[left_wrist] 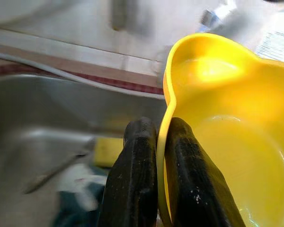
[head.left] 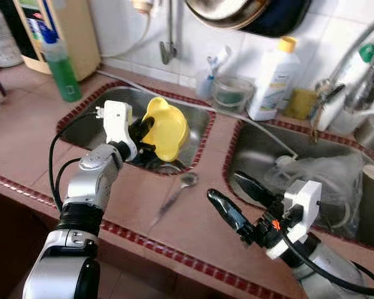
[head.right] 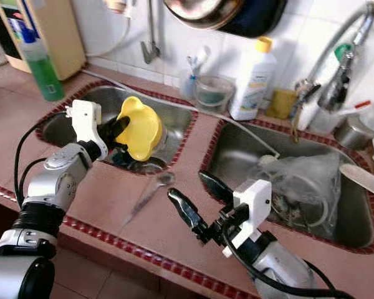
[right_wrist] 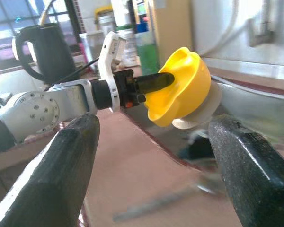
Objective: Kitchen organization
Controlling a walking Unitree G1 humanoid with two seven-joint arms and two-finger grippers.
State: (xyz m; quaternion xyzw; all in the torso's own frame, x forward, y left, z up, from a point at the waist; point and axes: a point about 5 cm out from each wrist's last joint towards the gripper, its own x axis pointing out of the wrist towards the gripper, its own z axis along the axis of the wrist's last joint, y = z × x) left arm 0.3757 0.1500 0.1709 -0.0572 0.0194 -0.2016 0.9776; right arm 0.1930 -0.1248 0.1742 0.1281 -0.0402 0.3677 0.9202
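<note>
Over the steel sink basin point(head.left: 93, 118) set into this red-tiled surface point(head.left: 193, 218), my left hand point(head.left: 139, 129) pinches the yellow plastic jug point(head.left: 166, 128) by its rim, while my right hand point(head.left: 234, 196) waits spread, the jug well beyond its fingertips.

Between the right gripper's point(right_wrist: 151, 170) two spread black fingers point(right_wrist: 61, 161), the left gripper point(right_wrist: 154, 81) clamps the rim of a yellow cup point(right_wrist: 182, 87) over the sink's edge point(right_wrist: 255, 92). A spoon point(right_wrist: 161, 201) lies blurred on the counter point(right_wrist: 118, 165); a black kettle point(right_wrist: 49, 47) stands behind.
</note>
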